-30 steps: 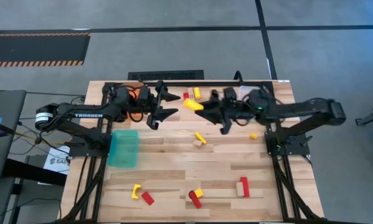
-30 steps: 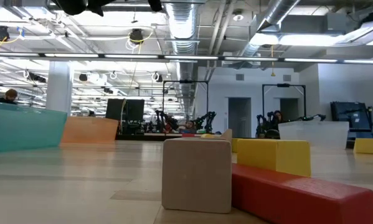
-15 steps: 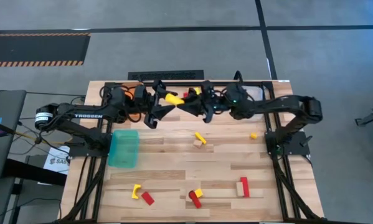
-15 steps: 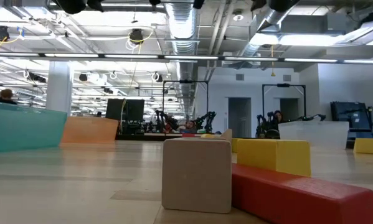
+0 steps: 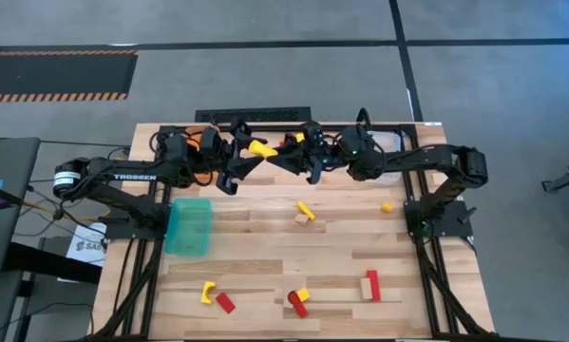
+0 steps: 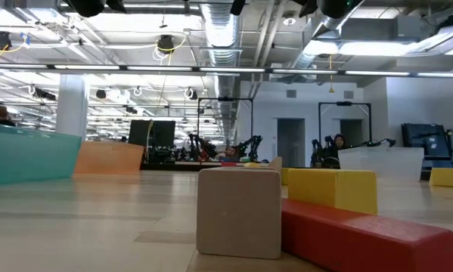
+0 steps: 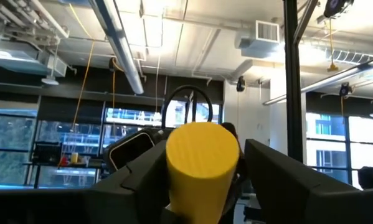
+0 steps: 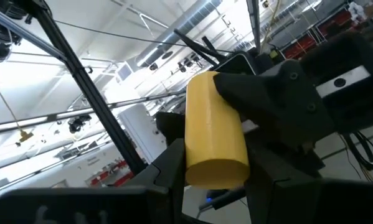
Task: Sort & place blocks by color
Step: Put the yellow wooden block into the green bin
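Yellow cylinder (image 5: 261,149) spans both claws, mid-air, far desk (image 5: 265,237) edge.
Right claw (image 5: 286,158) grips one end; left claw (image 5: 246,160) brackets the other, grip uncertain; axis runs claw-to-claw.

Both grippers meet near the table's (image 5: 265,275) far edge, left gripper (image 5: 240,160) and right gripper (image 5: 286,158) tip to tip with a yellow block (image 5: 261,149) between them. Teal bin (image 5: 189,226) sits by the left edge, blocks scattered along the near edge.
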`<state>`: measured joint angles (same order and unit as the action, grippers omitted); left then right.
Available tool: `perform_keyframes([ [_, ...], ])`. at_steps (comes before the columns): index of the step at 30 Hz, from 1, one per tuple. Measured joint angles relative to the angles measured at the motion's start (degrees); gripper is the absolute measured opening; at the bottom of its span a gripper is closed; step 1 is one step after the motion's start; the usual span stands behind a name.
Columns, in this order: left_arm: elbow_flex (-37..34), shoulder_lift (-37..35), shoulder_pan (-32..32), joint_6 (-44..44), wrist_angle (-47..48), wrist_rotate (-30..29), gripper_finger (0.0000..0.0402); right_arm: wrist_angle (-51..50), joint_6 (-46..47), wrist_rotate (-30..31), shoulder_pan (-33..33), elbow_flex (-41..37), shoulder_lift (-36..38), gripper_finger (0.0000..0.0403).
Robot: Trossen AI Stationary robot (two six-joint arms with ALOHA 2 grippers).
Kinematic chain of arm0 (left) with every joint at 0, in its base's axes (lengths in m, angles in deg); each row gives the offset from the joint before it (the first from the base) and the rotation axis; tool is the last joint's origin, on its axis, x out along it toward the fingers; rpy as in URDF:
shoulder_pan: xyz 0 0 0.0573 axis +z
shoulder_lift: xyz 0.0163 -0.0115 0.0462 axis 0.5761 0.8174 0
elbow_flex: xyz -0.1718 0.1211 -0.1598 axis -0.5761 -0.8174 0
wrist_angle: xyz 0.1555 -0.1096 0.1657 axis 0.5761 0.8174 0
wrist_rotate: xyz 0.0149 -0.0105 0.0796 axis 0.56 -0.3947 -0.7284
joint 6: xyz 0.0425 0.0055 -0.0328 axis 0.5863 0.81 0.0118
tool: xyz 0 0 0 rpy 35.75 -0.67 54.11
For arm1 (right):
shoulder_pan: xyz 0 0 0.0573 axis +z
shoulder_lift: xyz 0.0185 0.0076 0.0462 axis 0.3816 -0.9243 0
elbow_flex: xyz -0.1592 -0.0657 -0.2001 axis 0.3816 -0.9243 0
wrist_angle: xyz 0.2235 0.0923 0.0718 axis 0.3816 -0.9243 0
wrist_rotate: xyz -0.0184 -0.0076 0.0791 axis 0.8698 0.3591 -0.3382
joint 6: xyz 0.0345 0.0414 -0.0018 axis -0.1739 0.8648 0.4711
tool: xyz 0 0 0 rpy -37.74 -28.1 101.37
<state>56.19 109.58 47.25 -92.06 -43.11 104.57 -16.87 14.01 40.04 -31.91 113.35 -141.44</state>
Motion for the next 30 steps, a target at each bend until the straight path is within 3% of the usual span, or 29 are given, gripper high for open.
perform_keyframes([
  [6,0.00,-0.02,0.00,1.72,-0.01,-0.83,0.0100,-0.14,0.19,-1.34,0.03,0.00,0.00,0.0132],
  [10,0.00,-0.12,0.73,0.73,0.67,1.56,0.0098,-0.60,2.42,-1.60,-0.57,0.00,0.00,0.0170],
  [14,1.10,-3.63,4.52,-2.90,11.08,7.70,0.0098,-1.57,3.43,-5.95,-2.36,0.00,0.02,0.0225],
  [18,5.33,-10.25,9.18,-3.02,33.37,10.84,0.0098,-2.79,6.00,-11.24,-4.88,0.00,0.00,0.0265],
  [22,12.12,-15.22,13.89,-2.10,73.89,13.29,0.0098,-9.03,7.41,-14.06,-6.89,0.00,0.11,0.0279],
  [26,13.84,-16.35,15.39,-5.63,107.57,8.75,0.0098,-19.43,3.17,-12.66,-6.65,-0.02,0.04,0.0281],
  [30,10.50,-16.11,13.04,-16.29,125.48,2.89,0.0098,-28.58,-1.82,-9.54,-5.73,-0.04,0.00,0.0281],
])
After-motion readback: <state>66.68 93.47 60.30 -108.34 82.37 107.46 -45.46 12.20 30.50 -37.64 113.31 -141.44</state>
